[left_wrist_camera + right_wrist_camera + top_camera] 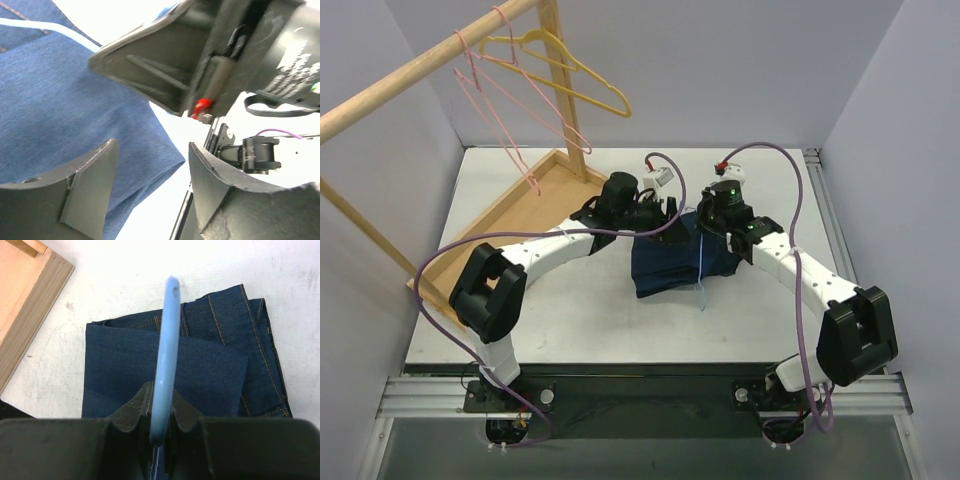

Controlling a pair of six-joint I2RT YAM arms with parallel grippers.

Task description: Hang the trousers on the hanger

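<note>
No readable text, brand, number or sign anywhere. Only white printed lettering on a black housing (pixel 295 65), upper right of the left wrist view, cut off by the frame edge and too blurred to make out. Nothing legible in the top or right wrist views.

Overall light: you get bright, even light from above; the white table top (pixel 620 320) is well lit.
Shadows: you see only soft, short ones on the table under the arms and the cloth in the top view.
Glare: in the left wrist view the table is washed out to plain white beside the dark navy denim trousers (pixel 60 110).
Focus: in the right wrist view the thin light-blue wire hanger (pixel 167 340) looks soft close to the lens, while the denim weave is sharp.
</note>
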